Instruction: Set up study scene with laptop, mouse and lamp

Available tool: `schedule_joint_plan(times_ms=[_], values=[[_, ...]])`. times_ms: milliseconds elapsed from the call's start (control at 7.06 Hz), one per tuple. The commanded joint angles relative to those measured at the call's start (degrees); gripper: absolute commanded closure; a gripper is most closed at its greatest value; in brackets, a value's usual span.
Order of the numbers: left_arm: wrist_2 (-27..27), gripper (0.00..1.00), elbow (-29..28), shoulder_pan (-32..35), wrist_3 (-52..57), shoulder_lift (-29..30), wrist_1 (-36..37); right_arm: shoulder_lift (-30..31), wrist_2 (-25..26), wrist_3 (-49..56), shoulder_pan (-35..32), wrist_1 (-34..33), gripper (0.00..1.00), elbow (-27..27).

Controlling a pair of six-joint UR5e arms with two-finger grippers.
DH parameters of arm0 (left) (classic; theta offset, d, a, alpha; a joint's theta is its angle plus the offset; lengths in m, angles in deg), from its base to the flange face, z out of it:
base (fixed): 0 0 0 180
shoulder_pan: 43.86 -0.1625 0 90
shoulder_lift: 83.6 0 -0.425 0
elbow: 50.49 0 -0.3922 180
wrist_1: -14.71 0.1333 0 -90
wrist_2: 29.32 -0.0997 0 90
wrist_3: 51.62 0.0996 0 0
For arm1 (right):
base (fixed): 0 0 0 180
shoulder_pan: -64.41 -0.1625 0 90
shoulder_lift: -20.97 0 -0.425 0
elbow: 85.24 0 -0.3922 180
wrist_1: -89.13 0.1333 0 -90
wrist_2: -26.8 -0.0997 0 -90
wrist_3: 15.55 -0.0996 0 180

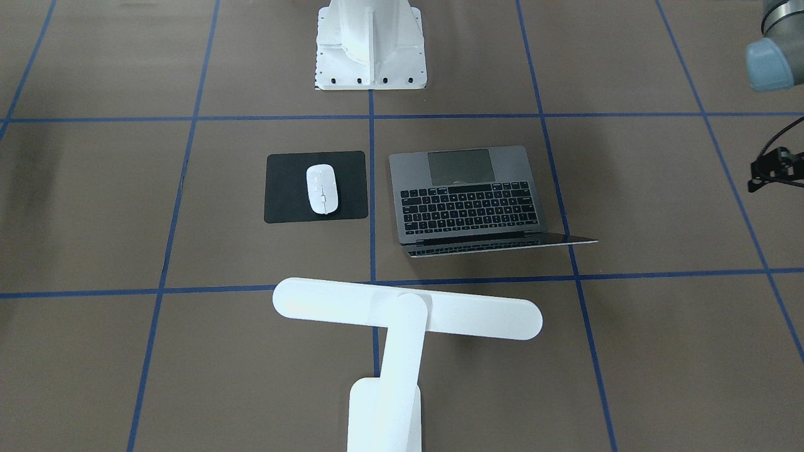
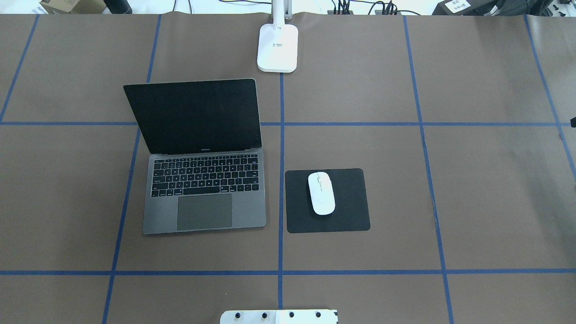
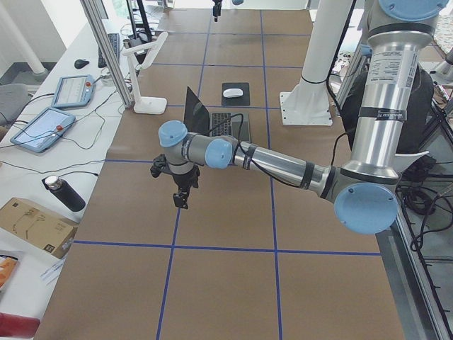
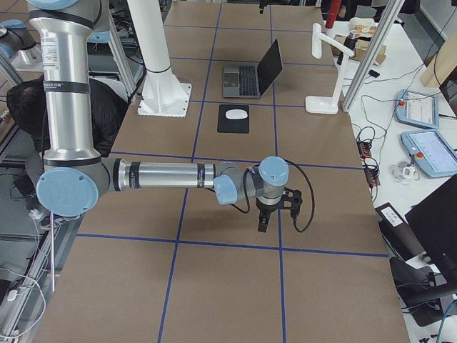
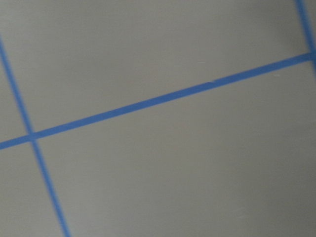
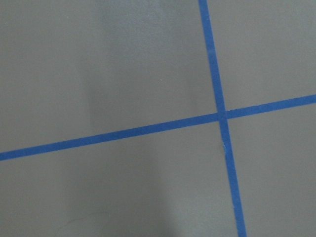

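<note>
Three task things stand arranged in the middle of the bench point(image 2: 486, 202), so little seems left to do. The left end effector point(image 3: 181, 193) hangs over bare bench toward the left end; it is open. The laptop point(image 2: 204, 198) lies to its right, lid open, hinge along the bench's length, nearer this end effector. The lamp point(image 2: 277, 45) stands at the middle of the far edge. The mouse point(image 2: 321, 193) rests on a pad point(image 2: 351, 216) just right of the laptop, long axis toward the far edge. It is nearer the right end effector point(image 4: 264, 218), which hangs toward the right end, also open.
</note>
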Motion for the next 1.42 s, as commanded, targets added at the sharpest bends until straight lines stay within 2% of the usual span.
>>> schedule_joint_plan(times_ms=[0, 142, 708, 850, 992, 1133, 1275], values=[[0.3, 0.01, -3.6, 7.4, 9.5, -1.7, -0.3, 3.5, -2.4, 4.2, -4.4, 0.0, 0.01, -0.8], [0.3, 0.01, -3.9, 8.6, 12.4, -2.3, -0.2, 4.9, -2.4, 4.9, -5.0, 0.0, 0.01, -1.4], [0.3, 0.01, -5.2, 10.2, 11.6, -4.3, -0.3, 8.9, -2.5, 9.2, -6.3, -0.1, 0.01, -1.7], [0.3, 0.01, -4.5, 10.2, 11.7, -6.4, -0.6, 9.7, -2.4, 9.2, -6.8, -1.4, 0.01, -1.7], [0.3, 0.0, -4.4, 10.4, 9.0, -6.5, -0.7, 9.5, -2.4, 9.3, -6.8, -6.6, 0.01, -4.2], [0.3, 0.01, -4.1, 10.3, 6.5, -6.2, -0.7, 9.3, -1.8, 9.3, -6.2, -15.9, 0.01, -10.3], [0.3, 0.0, -3.2, 10.3, 6.3, -6.4, -0.7, 9.3, 0.3, 9.4, -6.2, -21.5, 0.01, -14.9]])
